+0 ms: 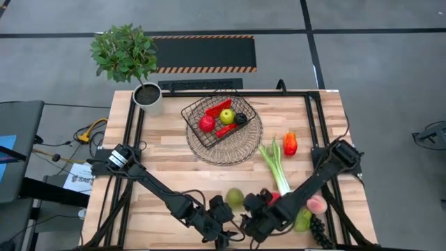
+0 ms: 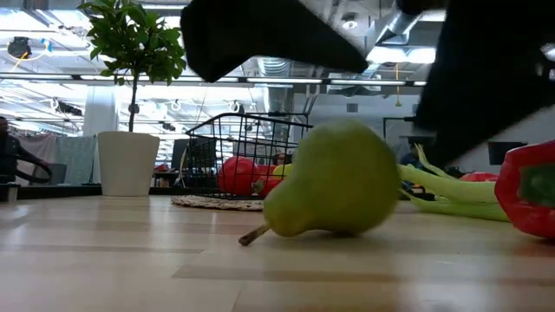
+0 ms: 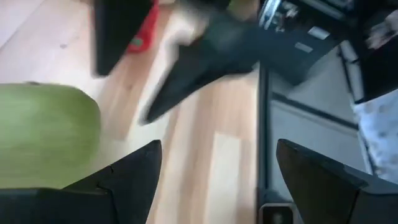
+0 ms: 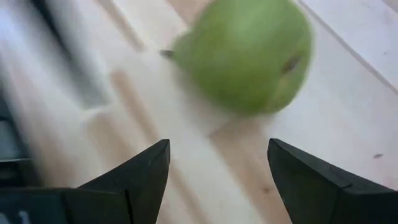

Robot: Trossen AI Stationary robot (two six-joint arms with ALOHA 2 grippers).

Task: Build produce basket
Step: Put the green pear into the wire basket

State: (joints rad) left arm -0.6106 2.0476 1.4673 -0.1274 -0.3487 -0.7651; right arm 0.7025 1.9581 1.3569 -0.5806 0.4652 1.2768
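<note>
The dark wire-mesh basket (image 1: 219, 120), roughly rectangular with rounded corners and open grid sides, sits tilted on a round flat woven wicker tray (image 1: 237, 150) at the far middle of the light wooden table (image 1: 167, 167), near a potted green plant in a white pot (image 1: 148, 96). Inside it lie a red round fruit (image 1: 207, 123), a yellow-green apple (image 1: 227, 116), a long red pepper (image 1: 219, 107), another red piece and a small dark one. On the bare wood near the front edge lies a smooth green pear with a short brown stem (image 2: 334, 180), on its side, stem pointing toward the left arm's side. The left gripper (image 3: 214, 162) is low over the table just beside the pear, its two dark fingers spread apart with nothing between them. The right gripper (image 4: 217, 165) is close on the pear's other side, fingers likewise apart and empty. Farther right lie a long white-green leek (image 1: 277, 166), an orange-red pepper (image 1: 290, 143), a pink peach (image 1: 316, 204) and a red pepper (image 2: 529, 186) by the right arm.
</note>
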